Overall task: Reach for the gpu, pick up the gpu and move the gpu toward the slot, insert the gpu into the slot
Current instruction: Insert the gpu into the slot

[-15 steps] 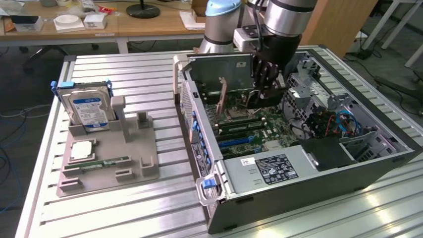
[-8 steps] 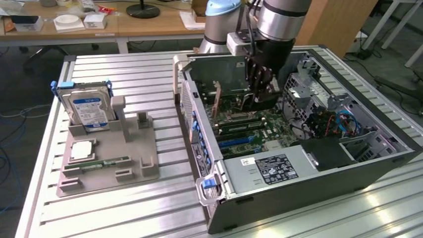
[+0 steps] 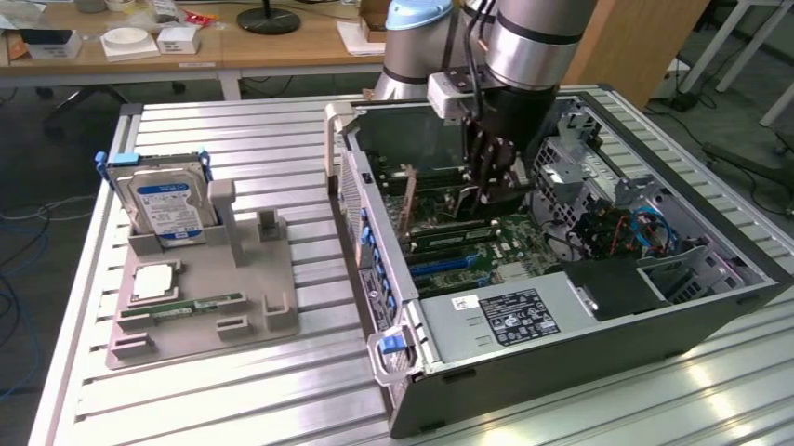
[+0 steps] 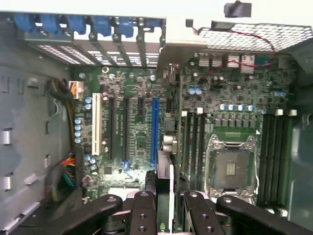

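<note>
Item: black two-fingered tool (image 4: 168, 198) pinching the thin dark gpu card with pale bracket (image 4: 165, 169) over the green motherboard (image 4: 139, 90), long blue plastic slot (image 4: 154, 125) at tool's 7 o'clock in exterior view; likely hazard: skewed descent jamming card edge beside slot.

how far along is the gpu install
Pickup looks done: the pincer is shut on the gpu, held edge-on over the green motherboard. Left: the blue slot is empty, so insertion is not yet done.
</note>
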### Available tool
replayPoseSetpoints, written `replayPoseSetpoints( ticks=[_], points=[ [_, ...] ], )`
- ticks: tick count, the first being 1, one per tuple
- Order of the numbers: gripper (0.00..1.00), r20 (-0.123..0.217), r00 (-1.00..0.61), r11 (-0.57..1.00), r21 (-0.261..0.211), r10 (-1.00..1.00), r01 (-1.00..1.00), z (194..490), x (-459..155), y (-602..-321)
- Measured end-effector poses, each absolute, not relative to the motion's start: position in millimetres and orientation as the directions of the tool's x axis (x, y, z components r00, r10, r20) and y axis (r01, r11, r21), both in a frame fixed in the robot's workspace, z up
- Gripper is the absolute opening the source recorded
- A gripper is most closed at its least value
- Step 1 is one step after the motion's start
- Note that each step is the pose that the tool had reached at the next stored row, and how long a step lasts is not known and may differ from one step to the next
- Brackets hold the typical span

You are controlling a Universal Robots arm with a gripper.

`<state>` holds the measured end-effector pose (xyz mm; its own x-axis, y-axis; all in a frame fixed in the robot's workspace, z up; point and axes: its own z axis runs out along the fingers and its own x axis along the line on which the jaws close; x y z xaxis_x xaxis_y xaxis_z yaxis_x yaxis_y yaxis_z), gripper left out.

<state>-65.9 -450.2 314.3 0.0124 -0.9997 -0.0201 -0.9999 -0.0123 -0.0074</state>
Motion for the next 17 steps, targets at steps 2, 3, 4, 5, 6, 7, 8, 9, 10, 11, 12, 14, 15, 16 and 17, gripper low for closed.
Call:
replayPoseSetpoints(
  ticks=[2, 3, 4, 5, 6, 7, 8, 9, 10, 11, 12, 14, 15, 16, 17],
  points=[
    [0.26, -0.020, 0.012, -0.012, -0.007, -1.000, -1.000, 311, -66, -451],
    [0.26, -0.020, 0.012, -0.012, -0.007, -1.000, -1.000, 310, -66, -451],
    [0.26, -0.020, 0.013, -0.012, -0.007, -1.000, -1.000, 308, -66, -451],
    [0.26, -0.020, 0.013, -0.012, -0.007, -1.000, -1.000, 306, -66, -451],
    [0.26, -0.020, 0.012, -0.012, -0.007, -1.000, -1.000, 304, -66, -451],
    [0.26, -0.020, 0.012, -0.012, -0.007, -1.000, -1.000, 302, -68, -451],
    [0.26, -0.020, 0.013, -0.013, -0.007, -1.000, -1.000, 301, -69, -451],
    [0.26, -0.020, 0.013, -0.013, -0.008, -1.000, -1.000, 299, -70, -451],
    [0.26, -0.020, 0.014, -0.014, -0.008, -1.000, -1.000, 298, -70, -451],
    [0.26, -0.020, 0.014, -0.014, -0.008, -1.000, -1.000, 298, -70, -452],
    [0.26, -0.020, 0.014, -0.014, -0.008, -1.000, -1.000, 297, -70, -454],
    [0.26, -0.020, 0.014, -0.014, -0.008, -1.000, -1.000, 297, -70, -459],
    [0.26, -0.020, 0.014, -0.014, -0.008, -1.000, -1.000, 296, -70, -460],
    [0.26, -0.020, 0.013, -0.013, -0.008, -1.000, -1.000, 294, -71, -460],
    [0.26, -0.020, 0.014, -0.013, -0.008, -1.000, -1.000, 293, -73, -460]
  ],
)
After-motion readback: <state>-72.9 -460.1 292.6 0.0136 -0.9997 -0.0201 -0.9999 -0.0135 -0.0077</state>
